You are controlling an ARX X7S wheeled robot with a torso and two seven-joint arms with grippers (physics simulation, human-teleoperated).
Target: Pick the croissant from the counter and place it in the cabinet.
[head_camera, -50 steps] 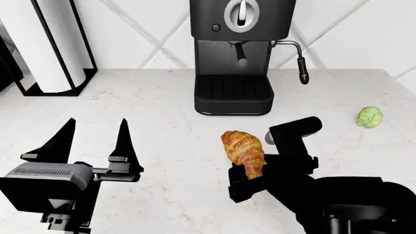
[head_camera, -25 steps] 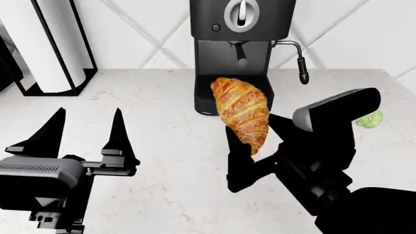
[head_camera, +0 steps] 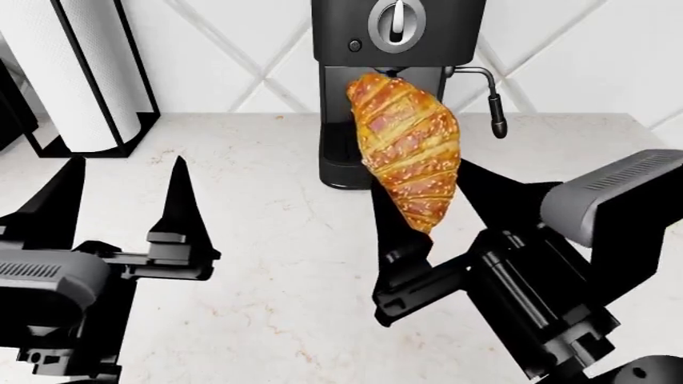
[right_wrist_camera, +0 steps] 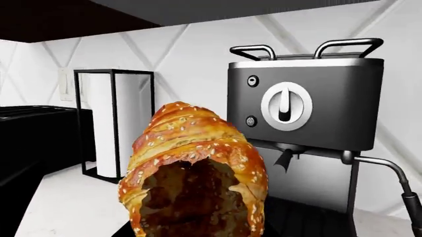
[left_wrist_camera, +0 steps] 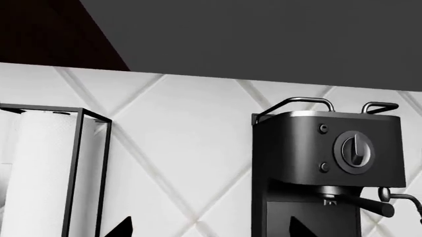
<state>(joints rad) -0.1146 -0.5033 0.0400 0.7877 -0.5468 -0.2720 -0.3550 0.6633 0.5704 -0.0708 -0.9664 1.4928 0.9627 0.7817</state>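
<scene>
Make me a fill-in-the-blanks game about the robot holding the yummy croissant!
1. The right gripper holds the ____ above the counter.
2. The left gripper is open and holds ____.
3. Behind the croissant stands a black ____ machine.
4. The paper towel roll stands in a ____ wire holder.

Missing words: croissant; nothing; coffee; black

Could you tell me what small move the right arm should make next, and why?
Probably keep lifting. The right gripper holds the croissant upright and clear of the counter, in front of the coffee machine; no open cabinet is in view yet.
</scene>
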